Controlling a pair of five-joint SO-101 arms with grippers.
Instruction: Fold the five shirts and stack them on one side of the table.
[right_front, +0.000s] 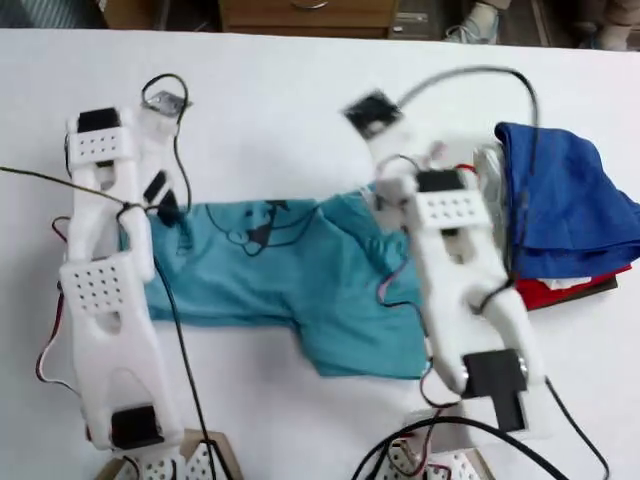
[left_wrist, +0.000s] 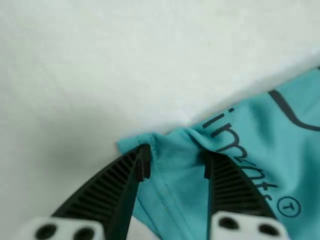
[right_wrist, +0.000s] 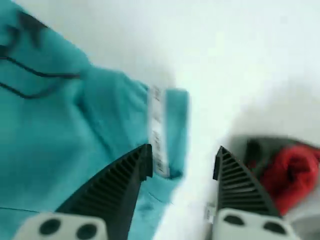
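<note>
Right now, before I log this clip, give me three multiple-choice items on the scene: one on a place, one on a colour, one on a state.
1. The shirt stack lies: A beside the right arm; B beside the left arm; C between the arms.
2. Its top shirt is: A red; B blue; C teal.
3. The left gripper has its fingers: A shut on nothing; B open astride a corner of the teal shirt; C shut on a sleeve.
Key: 1 A, the pile sits by that arm in the high view; 2 B, the blue shirt covers the red shirt; 3 B, cloth shows in the gap between them.
</note>
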